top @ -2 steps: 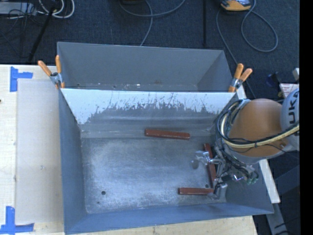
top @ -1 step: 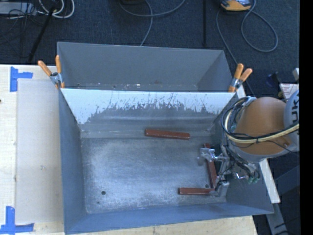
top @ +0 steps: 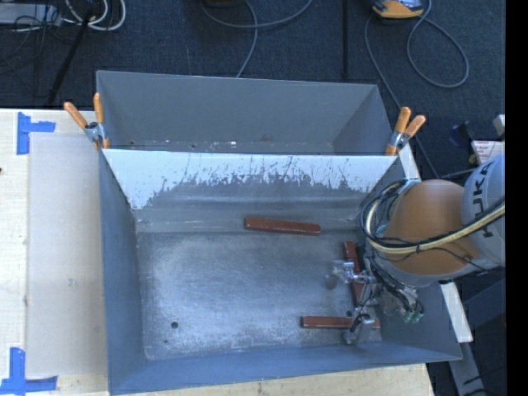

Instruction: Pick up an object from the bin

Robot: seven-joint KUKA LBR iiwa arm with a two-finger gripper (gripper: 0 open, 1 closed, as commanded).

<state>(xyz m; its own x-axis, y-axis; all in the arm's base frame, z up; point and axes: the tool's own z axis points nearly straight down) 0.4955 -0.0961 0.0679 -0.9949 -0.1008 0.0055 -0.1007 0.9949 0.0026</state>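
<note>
The gripper (top: pixel 358 322) is down at the floor of the grey metal bin (top: pixel 223 295), and everything else is placed from it; a short reddish-brown flat bar (top: pixel 323 322) lies on the floor just to the gripper's left in the view, stretched sideways, its right end reaching the gripper's tip and meeting it; whether that end is actually clasped cannot be told, since the metal parts there merge with one another, so whether the gripper is spread or closed cannot be told either; a second reddish-brown piece (top: pixel 351 252) lies just behind the gripper, toward the back wall, running roughly front to back and partly hidden by the wrist hardware; a longer reddish-brown bar (top: pixel 282 226) lies well apart from the gripper, up and to its left, along the foot of the back slope, tilted slightly down to the right; above and to the right of the gripper sits the rounded orange cover (top: pixel 429 225) of the wrist, with a bundle of pale and dark cables (top: pixel 381 213) looped round its left side; the bin's front wall runs just below the gripper and its right wall just to the gripper's right; far to the gripper's left the floor is scuffed grey metal with a small dark spot (top: pixel 175 326).
</note>
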